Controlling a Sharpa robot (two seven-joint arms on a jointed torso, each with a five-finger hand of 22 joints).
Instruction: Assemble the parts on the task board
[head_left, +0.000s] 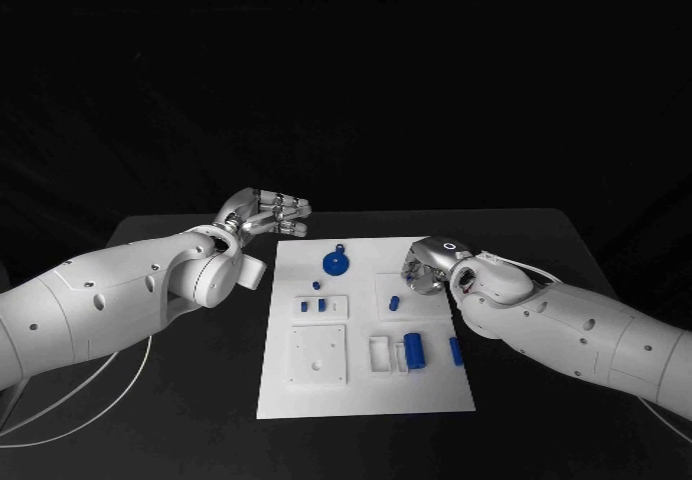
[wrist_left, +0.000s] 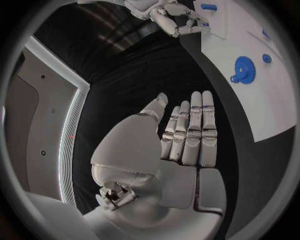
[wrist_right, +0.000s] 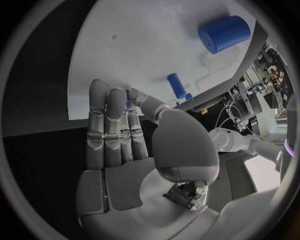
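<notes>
On the black table (head_left: 548, 235) the white task board (head_left: 433, 395) carries a blue gear (head_left: 335, 263) at its far end, the left hand (head_left: 271, 213) beyond its far left corner and the right hand (head_left: 427, 270) over its right edge.

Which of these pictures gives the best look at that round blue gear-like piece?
The left wrist view: the blue gear lies unobstructed on the task board, its toothed rim clear. In the head view the blue gear is small, its teeth indistinct.
</notes>
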